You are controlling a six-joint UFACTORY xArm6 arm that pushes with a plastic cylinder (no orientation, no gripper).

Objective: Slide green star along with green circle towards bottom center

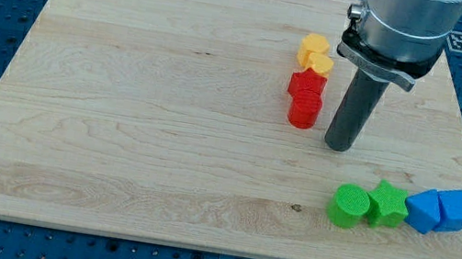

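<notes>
The green circle [349, 206] and the green star [387, 205] sit side by side and touching near the view's bottom right of the wooden board [146, 135]. The star is on the circle's right. My tip [337, 147] rests on the board above the green circle, a short way apart from both green blocks. It is just right of the red blocks.
Two blue blocks [439, 211] touch each other and the green star's right side. Two red blocks [306, 97] are stacked in a column left of my tip, with two yellow blocks [315, 54] directly above them. The board's right edge lies close to the blue blocks.
</notes>
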